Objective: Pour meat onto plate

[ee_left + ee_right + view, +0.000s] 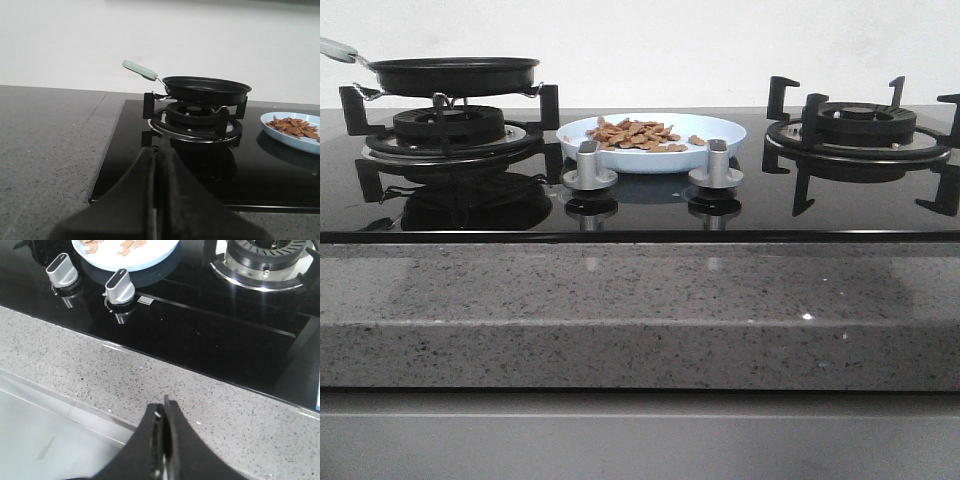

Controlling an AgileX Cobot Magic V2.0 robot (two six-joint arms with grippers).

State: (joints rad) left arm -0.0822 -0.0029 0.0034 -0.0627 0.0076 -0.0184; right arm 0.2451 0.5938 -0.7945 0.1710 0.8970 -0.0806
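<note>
Plate: the pale blue-white plate (720,135) rests on the black glass hob (650,215) at centre frame in the front view, between the two burners and just behind the two silver knobs; it also shows at the right edge of the left wrist view and the top of the right wrist view
Meat: the meat (635,134), a low heap of thin tan pieces, lies on the plate, mostly toward its left half, with one piece apart on the right; none is seen on the hob
Frying pan: the black frying pan (455,73) stands level on the left burner grate (450,125) at upper left of the front view, its pale green handle (140,70) reaching out to the left; whether anything lies inside cannot be told
Right burner: the right burner (860,125) at upper right of the front view carries nothing
Knobs: the left knob (588,165) and the right knob (717,163) stand side by side before the plate
Counter: the speckled grey stone counter (640,310) fills the lower half of the front view
Left gripper: the left gripper (160,165) sits at bottom centre of its wrist view, fingers pressed together on nothing, well apart from the pan it faces
Right gripper: the right gripper (164,432) sits at bottom centre of its wrist view, fingers together and holding nothing, above the counter edge in front of the hob
</note>
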